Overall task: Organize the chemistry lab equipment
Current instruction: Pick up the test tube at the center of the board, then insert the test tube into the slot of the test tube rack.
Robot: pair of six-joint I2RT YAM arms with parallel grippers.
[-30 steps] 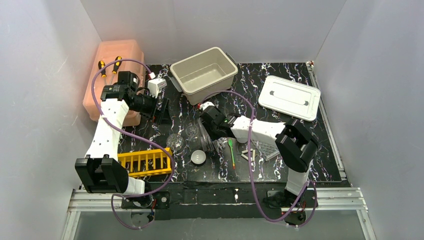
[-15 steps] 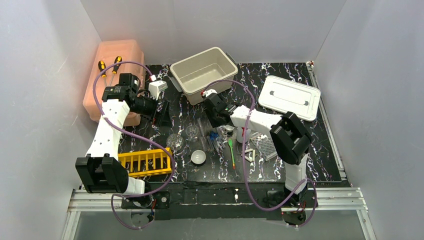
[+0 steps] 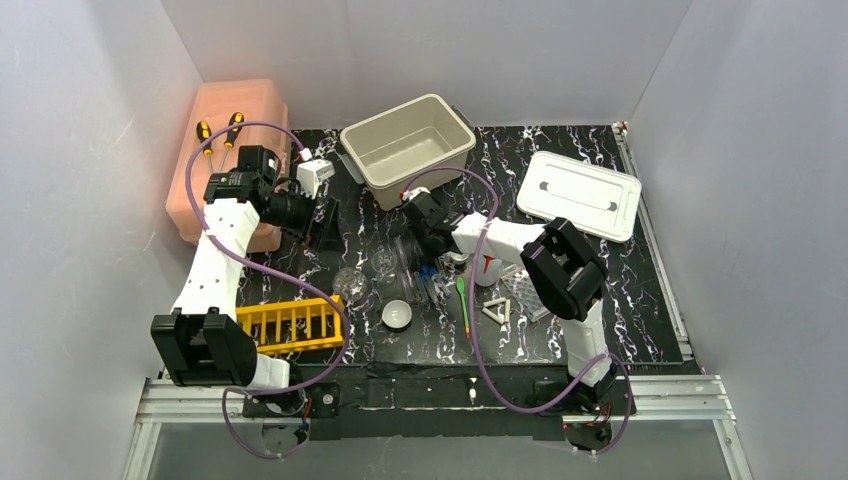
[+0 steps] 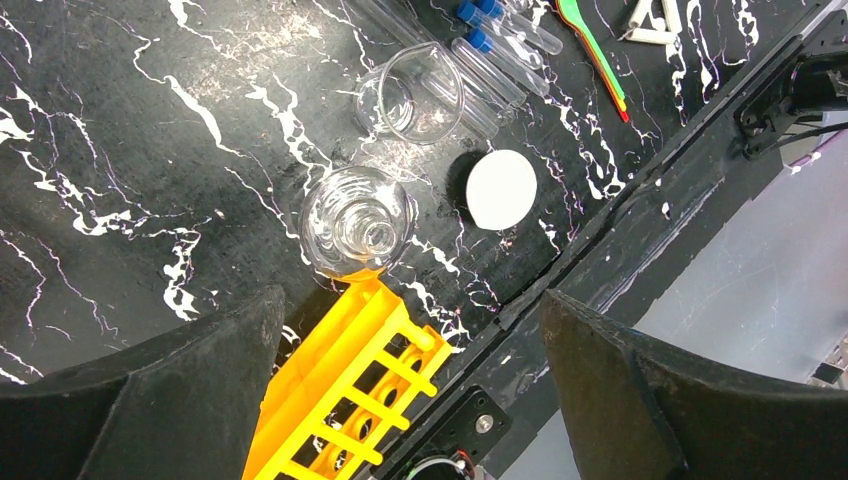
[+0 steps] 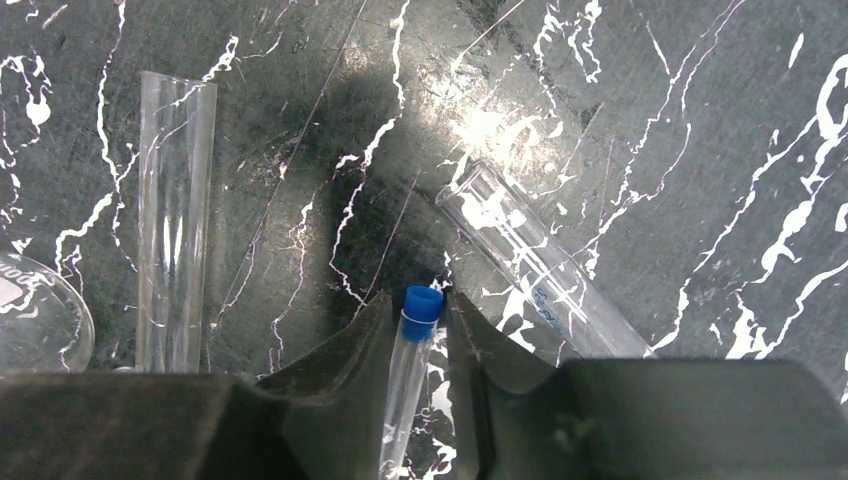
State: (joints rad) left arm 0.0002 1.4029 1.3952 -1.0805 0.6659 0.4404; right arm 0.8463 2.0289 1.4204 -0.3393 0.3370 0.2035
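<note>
1. Could knock the yellow rack (image 4: 330, 420) or flask (image 4: 357, 222) beneath the left gripper (image 4: 410, 300), spread wide and holding nothing, on a careless descent.
2. Might clip the open glass tube (image 5: 520, 255) just right of the right gripper (image 5: 418, 300) while swinging, sending it rolling.
3. May drop the blue-capped tube (image 5: 405, 390) the right fingers (image 5: 340, 400) are closing on: smooth glass, narrow grip.

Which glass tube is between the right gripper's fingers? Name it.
The slim blue-capped tube, between the right gripper's fingers. The long tube at left and the slanted tube at right are wider, uncapped, and lie loose on the table.
</note>
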